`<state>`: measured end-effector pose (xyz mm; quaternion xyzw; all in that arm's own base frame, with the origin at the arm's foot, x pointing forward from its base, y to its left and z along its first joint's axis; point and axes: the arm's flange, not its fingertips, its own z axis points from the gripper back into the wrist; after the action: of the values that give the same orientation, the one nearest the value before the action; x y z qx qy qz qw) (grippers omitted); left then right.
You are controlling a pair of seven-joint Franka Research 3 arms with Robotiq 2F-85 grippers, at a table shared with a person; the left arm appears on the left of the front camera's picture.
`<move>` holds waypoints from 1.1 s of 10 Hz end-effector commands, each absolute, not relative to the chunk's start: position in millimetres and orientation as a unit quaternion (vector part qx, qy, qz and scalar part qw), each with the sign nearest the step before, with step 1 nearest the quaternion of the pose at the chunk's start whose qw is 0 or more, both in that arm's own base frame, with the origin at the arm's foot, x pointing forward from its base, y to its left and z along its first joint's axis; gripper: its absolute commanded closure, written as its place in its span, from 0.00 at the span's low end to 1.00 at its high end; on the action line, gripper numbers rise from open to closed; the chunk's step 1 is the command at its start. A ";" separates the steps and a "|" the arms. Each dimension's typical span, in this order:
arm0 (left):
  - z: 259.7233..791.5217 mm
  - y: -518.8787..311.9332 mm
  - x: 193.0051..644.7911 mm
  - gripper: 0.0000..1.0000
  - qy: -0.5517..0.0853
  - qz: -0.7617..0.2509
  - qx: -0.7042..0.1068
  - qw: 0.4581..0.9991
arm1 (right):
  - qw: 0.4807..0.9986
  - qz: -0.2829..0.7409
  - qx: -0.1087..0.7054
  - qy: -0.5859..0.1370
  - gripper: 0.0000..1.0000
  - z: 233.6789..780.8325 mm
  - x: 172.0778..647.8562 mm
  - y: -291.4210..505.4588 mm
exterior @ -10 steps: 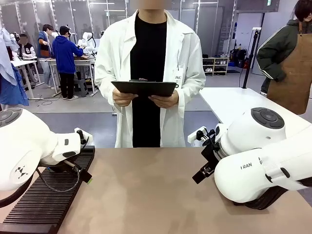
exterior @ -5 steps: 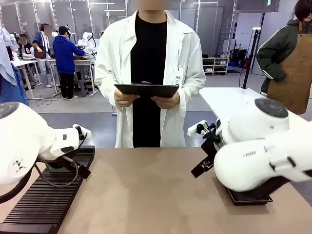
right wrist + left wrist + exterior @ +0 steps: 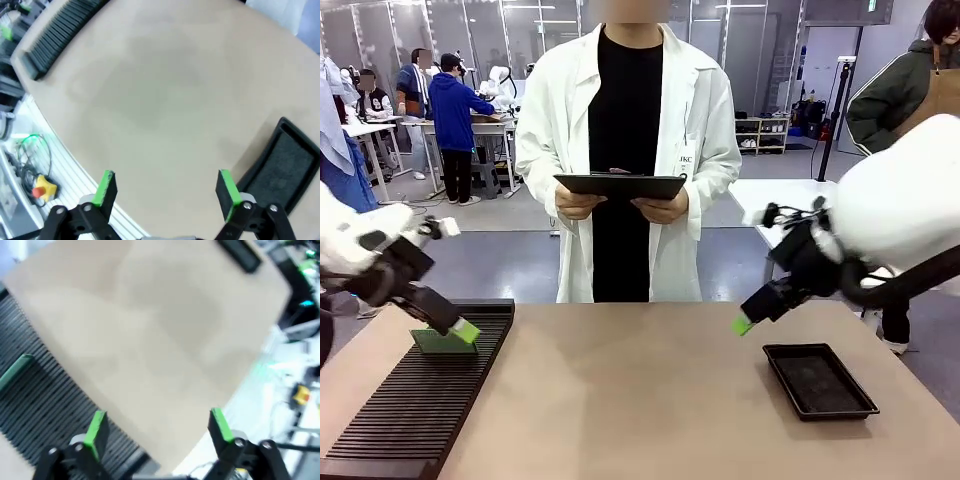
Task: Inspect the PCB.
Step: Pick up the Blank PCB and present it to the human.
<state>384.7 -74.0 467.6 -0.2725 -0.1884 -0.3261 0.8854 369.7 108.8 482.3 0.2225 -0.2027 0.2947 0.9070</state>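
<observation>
Left fingers (image 3: 466,331) spread wide, nothing in them, tips well up over far end of the slotted black rack (image 3: 400,420) on left side of counter (image 3: 620,400). PCB (image 3: 432,343) sits on that rack at its far end, well below the left fingertips. Not touching. In left wrist view the board is off to one side (image 3: 15,371), not between the pads, and the pic is blurry.

Right fingers (image 3: 742,324) also wide, empty, hanging above counter just left of a shallow black tray (image 3: 820,385) at near right. Nothing in the tray. Person at far side holds a tablet (image 3: 620,185) w/ both hands.

Step, as I read it: both arms pulling back up, empty, board left standing in the rack.

Any later pick-up of the board would prob need:
- left wrist turned so the pads straddle the board's edges
- close on the thin edge, gently, board is flat and light
- lift clear of rack slots w/o snagging
- then hold it up to be looked at

Tray maybe the drop spot, just a guess.
</observation>
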 end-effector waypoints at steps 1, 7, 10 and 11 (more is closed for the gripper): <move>465.9 -19.9 382.6 0.00 -0.152 -0.309 -0.374 0.861 | 0.885 0.264 0.332 -0.193 0.00 476.7 347.6 50.4; 402.5 134.5 326.4 0.00 -0.213 -0.166 -0.561 0.782 | 0.811 0.159 0.502 -0.257 0.00 428.5 281.6 -86.3; 382.2 163.3 302.3 0.00 -0.249 -0.111 -0.570 0.775 | 0.801 0.144 0.528 -0.242 0.00 409.6 275.3 -102.4; 379.9 166.3 300.1 0.00 -0.256 -0.109 -0.572 0.772 | 0.799 0.146 0.532 -0.238 0.00 406.3 278.1 -100.1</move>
<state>297.3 173.6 377.8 -0.5659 -0.2421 -0.1026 0.7814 301.5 -138.3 423.4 0.5318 -0.2316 0.1357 0.8032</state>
